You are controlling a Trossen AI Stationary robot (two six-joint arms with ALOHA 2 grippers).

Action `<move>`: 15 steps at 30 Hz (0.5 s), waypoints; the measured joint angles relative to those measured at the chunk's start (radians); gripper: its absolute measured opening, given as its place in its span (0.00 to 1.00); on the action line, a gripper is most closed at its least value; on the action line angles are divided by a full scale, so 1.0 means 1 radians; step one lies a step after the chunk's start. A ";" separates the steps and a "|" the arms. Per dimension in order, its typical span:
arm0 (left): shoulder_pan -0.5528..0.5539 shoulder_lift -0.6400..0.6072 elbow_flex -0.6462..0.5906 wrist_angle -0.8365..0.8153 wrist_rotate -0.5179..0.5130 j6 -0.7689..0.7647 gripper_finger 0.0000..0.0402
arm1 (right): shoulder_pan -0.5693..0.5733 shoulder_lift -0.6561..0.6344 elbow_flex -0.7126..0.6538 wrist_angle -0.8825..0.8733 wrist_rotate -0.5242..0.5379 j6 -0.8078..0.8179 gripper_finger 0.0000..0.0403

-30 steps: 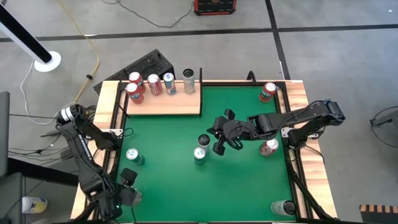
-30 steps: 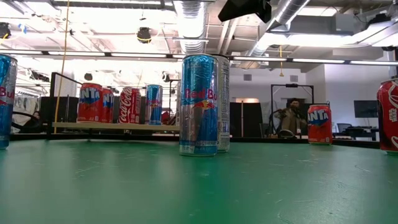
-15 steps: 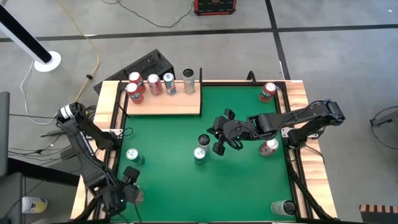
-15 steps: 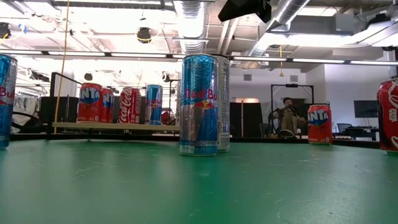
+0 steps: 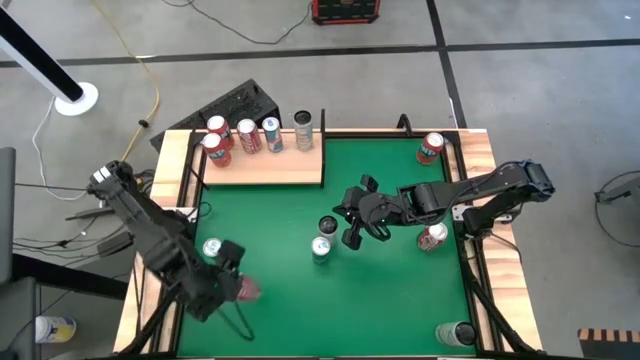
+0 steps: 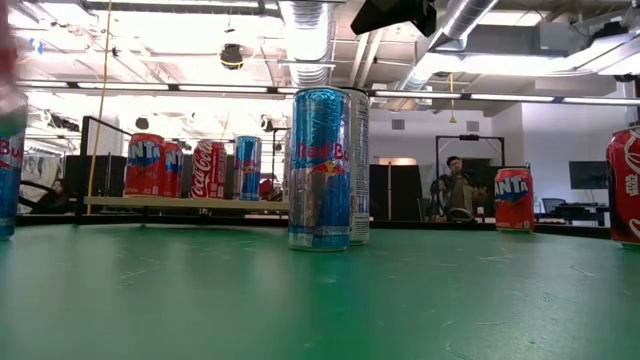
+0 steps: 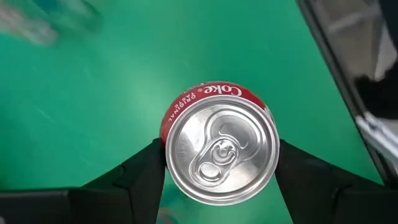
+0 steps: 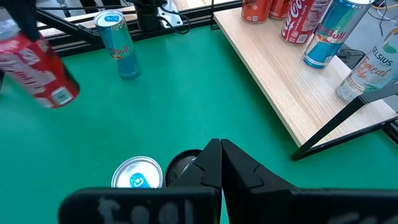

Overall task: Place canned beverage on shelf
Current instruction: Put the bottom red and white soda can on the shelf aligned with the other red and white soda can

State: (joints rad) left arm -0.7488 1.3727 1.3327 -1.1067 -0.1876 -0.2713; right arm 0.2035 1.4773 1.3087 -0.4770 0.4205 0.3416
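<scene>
Left gripper clasping a red Coke can above the green felt, can blurred in the high view, right gripper clenched empty near two mid-table cans, shelf holding five cans.

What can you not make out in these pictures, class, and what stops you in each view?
- Coke can: low view, only a blur at the edge.
- Left gripper: high view, its fingers are too small to read.
- Dark can: low view, hidden behind the Red Bull can.
- Shelf: right wrist view, its far end is cut off.
</scene>
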 joint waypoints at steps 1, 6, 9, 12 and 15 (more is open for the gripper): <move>0.038 -0.001 0.026 -0.022 -0.011 0.040 0.60 | 0.000 0.000 0.000 0.000 0.000 0.000 0.06; 0.241 -0.001 0.116 -0.147 -0.041 0.253 0.60 | 0.000 0.000 0.000 0.000 0.000 -0.003 0.06; 0.380 -0.002 0.147 -0.192 -0.051 0.371 0.60 | 0.000 0.000 0.000 0.000 0.000 -0.012 0.06; 0.535 -0.002 0.155 -0.234 -0.023 0.465 0.60 | 0.000 0.000 0.000 0.000 0.000 -0.029 0.06; 0.696 -0.007 0.155 -0.219 0.020 0.563 0.60 | 0.000 0.000 0.000 0.000 0.000 -0.055 0.06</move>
State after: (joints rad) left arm -0.0527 1.3654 1.4879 -1.3261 -0.1676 0.2920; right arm 0.2032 1.4773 1.3090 -0.4770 0.4206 0.2868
